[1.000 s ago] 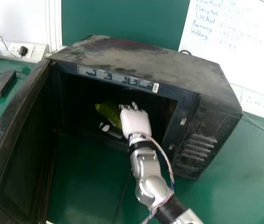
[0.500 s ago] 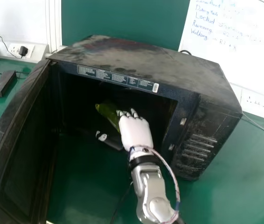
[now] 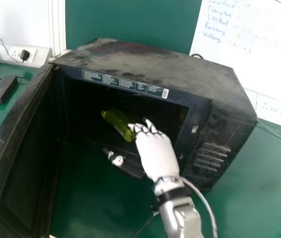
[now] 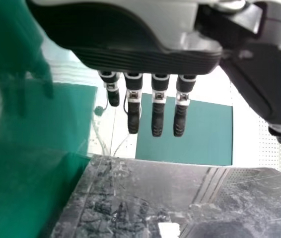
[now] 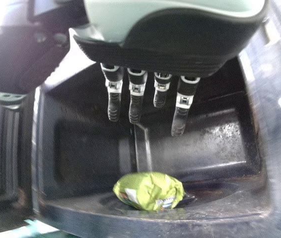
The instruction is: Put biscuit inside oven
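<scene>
inside boxy, dusty black metal oven (image 3: pixel 145 62), crinkly, glossy green biscuit pkt (image 3: pixel 116 122) lies apart from white-backed r. hand (image 3: pixel 156 152), fingers straight & spread; l. wrist view: grey-and-black l. hand (image 4: pixel 140 52), fingers also straight.

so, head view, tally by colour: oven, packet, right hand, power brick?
Black: 2 (oven, power brick)
Green: 1 (packet)
White: 1 (right hand)
Total: 4

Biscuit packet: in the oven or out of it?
In: the green packet lies on the floor inside the oven, behind the front opening, and the fingers of the right robot hand are clear of it.
</scene>
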Tool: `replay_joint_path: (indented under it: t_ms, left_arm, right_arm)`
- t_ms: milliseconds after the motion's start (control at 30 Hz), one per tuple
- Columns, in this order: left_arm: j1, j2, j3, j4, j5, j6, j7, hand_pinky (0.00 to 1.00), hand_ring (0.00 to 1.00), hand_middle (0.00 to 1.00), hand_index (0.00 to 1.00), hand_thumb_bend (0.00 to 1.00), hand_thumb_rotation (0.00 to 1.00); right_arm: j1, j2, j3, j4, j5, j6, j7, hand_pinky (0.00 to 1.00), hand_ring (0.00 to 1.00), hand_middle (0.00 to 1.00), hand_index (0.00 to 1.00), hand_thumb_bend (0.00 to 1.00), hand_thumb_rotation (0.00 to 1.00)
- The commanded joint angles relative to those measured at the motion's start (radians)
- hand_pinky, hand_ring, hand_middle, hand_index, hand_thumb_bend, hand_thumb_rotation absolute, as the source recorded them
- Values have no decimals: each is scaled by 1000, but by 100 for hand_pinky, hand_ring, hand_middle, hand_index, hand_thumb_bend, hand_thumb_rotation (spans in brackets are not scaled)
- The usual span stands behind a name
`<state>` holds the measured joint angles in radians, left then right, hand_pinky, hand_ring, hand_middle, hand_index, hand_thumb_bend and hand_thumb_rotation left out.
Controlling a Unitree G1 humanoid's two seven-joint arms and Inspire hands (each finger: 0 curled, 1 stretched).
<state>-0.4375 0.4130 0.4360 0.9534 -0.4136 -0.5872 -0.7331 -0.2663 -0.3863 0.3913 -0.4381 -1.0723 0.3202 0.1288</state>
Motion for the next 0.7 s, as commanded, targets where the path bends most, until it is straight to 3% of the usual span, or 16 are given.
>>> replay_joint_path:
  t_ms: [0,267,400,500,667]
  left_arm:
    - [43,-21,-6,26,7,23,4,79,83,84,81,78,57]
    - [45,-22,-9,21,10,22,9,78,83,84,81,78,58]
    - [43,-22,-8,24,9,21,7,78,83,84,82,76,58]
    - [43,-23,-9,23,10,25,14,78,83,84,82,77,57]
    - [41,-20,-10,28,13,19,13,78,83,84,82,77,58]
  right_arm:
    - [61,-8,-33,-58,18,-27,8,75,86,88,87,87,64]
    - [218,14,-116,-180,78,-105,-9,75,86,89,87,87,61]
    - [277,39,-178,-233,224,-139,20,79,87,89,88,86,60]
    - [319,48,-228,-267,332,-152,46,76,85,87,87,87,64]
    - [383,51,-305,-347,463,-96,139,77,86,89,88,86,66]
